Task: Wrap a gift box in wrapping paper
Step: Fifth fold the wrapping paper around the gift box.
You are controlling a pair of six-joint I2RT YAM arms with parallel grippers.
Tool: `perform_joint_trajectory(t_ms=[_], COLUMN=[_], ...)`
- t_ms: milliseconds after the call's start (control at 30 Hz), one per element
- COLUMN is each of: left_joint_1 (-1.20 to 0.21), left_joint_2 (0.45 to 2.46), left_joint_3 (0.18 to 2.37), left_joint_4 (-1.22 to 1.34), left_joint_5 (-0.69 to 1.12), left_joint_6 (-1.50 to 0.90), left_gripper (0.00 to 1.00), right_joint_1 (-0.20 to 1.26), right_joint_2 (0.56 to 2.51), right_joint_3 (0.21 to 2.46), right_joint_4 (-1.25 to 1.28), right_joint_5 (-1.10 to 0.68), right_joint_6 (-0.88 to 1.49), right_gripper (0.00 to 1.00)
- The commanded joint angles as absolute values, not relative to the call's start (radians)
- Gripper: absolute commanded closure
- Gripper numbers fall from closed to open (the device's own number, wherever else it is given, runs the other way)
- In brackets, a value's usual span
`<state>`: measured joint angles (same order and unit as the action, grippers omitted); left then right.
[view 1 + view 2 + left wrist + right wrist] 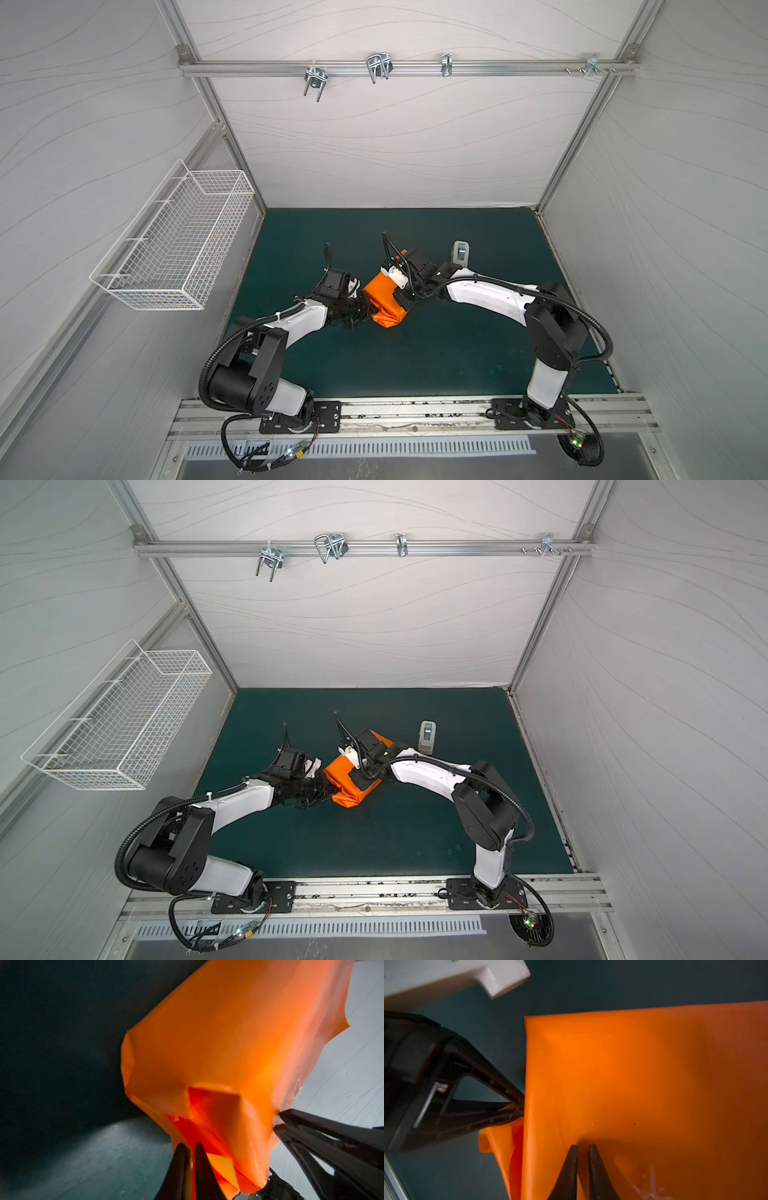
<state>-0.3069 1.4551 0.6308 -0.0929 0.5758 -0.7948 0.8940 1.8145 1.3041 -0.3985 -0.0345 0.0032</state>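
Pinching a crumpled end flap of the plain orange wrapping paper (228, 1043), your left gripper (190, 1145) has its black fingers squeezed on the fold. The paper forms a box-shaped parcel at the middle of the dark green table (436, 353), and the gift box is hidden inside it. Your right gripper (583, 1146) sets its tips on the parcel, jaws almost together. You cannot tell whether they nip paper. The small white-grey tape dispenser (427, 737) stands apart, nearer the far edge.

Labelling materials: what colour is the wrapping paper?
The wrapping paper is plain orange, unpatterned; clearest in the right wrist view.
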Motion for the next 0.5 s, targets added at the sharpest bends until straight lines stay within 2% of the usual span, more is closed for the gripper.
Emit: perform_joint_trajectory(t_ms=[0,200,467], left_joint_1=[-0.315,-0.319,-0.321], left_joint_2=[1.489,1.522,1.528], left_joint_3=[0.681,0.697,0.723], left_joint_4=[-0.012,0.037,0.025], left_joint_5=[0.624,0.632,0.629], left_joint_6=[-0.822,-0.855,-0.858], left_gripper=[0.89,0.91,0.88], right_joint_1=[0.888,0.888,0.888], right_joint_2=[1.87,1.876,1.868], right_joint_3=[1.265,1.272,1.276], right_joint_4=[-0.468,-0.474,-0.487], right_joint_5=[-0.046,-0.057,-0.063], right_joint_6=[0.001,0.0,-0.003], right_gripper=[0.86,0.87,0.87])
